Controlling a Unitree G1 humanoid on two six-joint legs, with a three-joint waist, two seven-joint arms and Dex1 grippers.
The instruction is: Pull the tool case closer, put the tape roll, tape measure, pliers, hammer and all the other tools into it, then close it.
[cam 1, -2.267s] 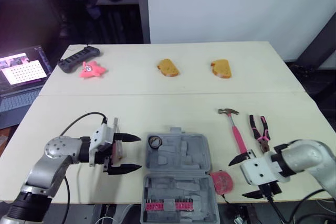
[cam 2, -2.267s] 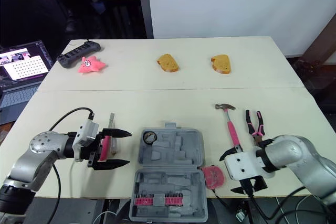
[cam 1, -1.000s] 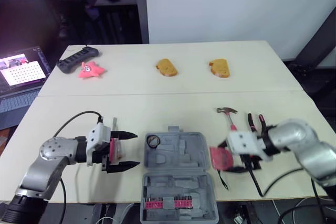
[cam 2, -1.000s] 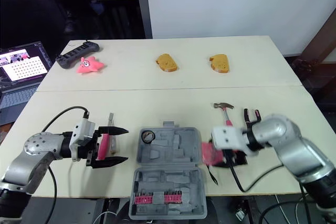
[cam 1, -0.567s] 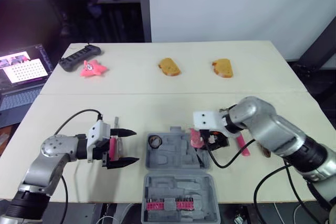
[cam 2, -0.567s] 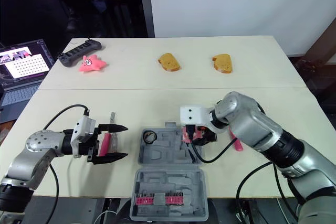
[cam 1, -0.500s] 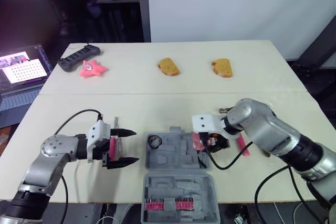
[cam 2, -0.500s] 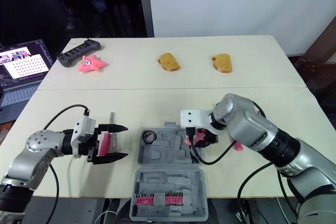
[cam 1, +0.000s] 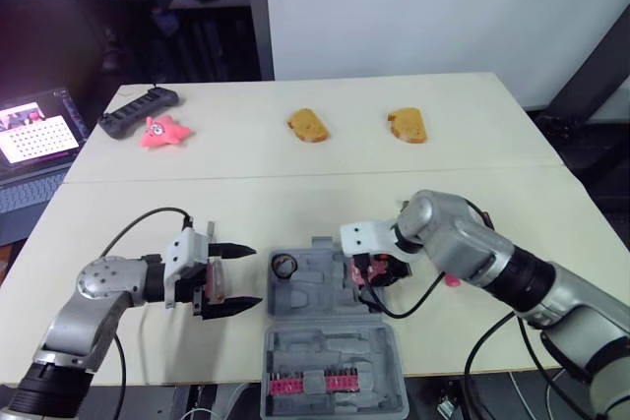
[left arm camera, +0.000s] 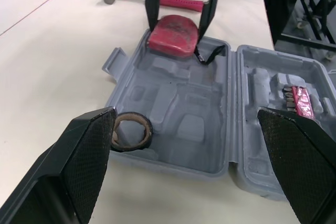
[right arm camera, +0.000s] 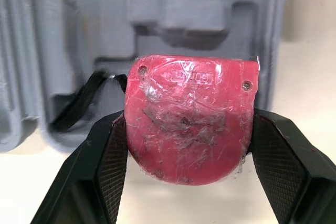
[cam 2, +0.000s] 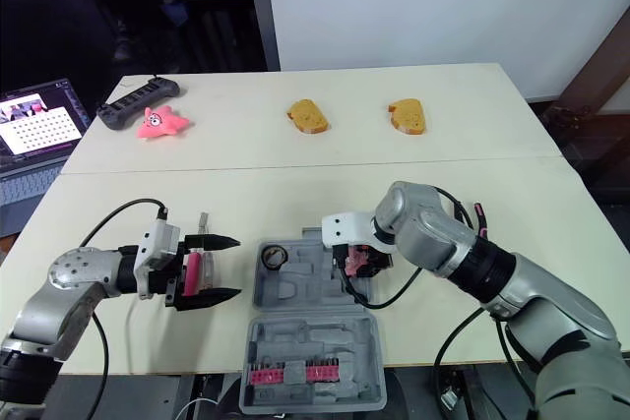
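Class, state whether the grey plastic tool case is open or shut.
Open: the grey plastic tool case lies spread flat, both moulded halves facing up.

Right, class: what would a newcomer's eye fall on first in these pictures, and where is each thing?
The red tape measure, clamped in the right gripper at the right edge of the open grey case. Next, the left gripper, open beside the case's left side, near the tape roll lying in a corner of the case.
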